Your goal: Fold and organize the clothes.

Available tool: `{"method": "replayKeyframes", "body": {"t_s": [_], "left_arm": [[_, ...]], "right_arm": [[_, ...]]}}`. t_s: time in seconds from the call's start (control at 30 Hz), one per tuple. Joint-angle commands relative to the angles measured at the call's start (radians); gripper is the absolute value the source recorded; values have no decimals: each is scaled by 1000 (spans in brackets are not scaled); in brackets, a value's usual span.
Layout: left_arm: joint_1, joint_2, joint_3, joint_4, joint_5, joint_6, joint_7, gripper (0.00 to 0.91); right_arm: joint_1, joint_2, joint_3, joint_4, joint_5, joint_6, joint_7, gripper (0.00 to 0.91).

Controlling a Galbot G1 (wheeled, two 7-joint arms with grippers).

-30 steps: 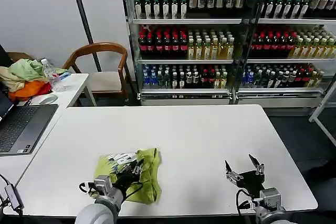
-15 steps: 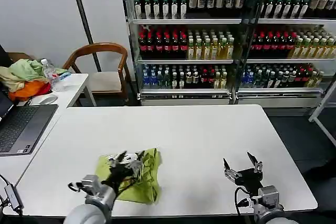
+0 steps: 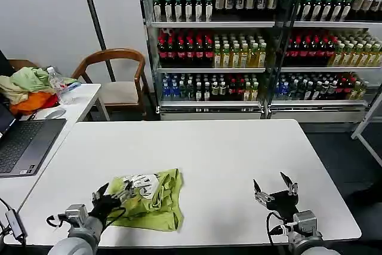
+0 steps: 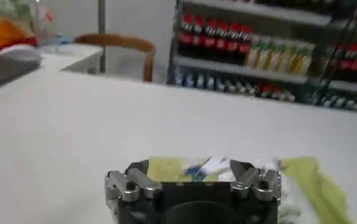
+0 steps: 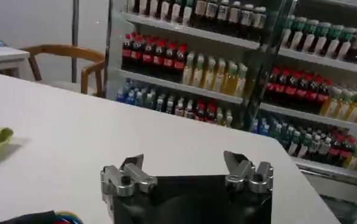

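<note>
— Where is the T-shirt (image 3: pixel 149 199) found?

— It is laid folded on the white tabletop (image 3: pixel 227 153) near the front edge, toward the left corner, white print up.

— How are the hands held?

— The left hand (image 3: pixel 111 194) is spread open, released, at the shirt's left edge. The right hand (image 3: pixel 274 186) is parked open near the front-right corner, well apart from the shirt.
</note>
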Motion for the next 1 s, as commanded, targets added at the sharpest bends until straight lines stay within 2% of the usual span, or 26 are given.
{"method": "replayKeyframes", "body": {"t_s": [0.03,0.23,0.27,0.3,0.33,0.67,0.87,1.0], "left_arm": [[13,5,-39,85,-2,47,-25,907],[22,4,-20,70,5,68,-37,907],[21,1,-15,72,6,67,-36,574],[19,-2,-13,75,6,66,-37,91],[17,-9,-10,77,4,61,-37,40],[32,-31,12,50,4,39,-20,40],[21,-38,14,82,38,-16,-4,40],[18,-36,12,75,58,-19,25,40]], "right_arm": [[3,0,-2,-2,0,1,0,907],[10,-1,-11,-12,0,1,0,907],[11,-1,-13,-13,0,0,0,907],[12,-1,-14,-13,0,0,0,907],[12,-2,-15,-12,0,0,0,907],[13,0,-15,-14,0,0,1,907],[9,1,-11,-10,-1,1,1,907],[9,1,-10,-7,-2,0,1,907]]}}
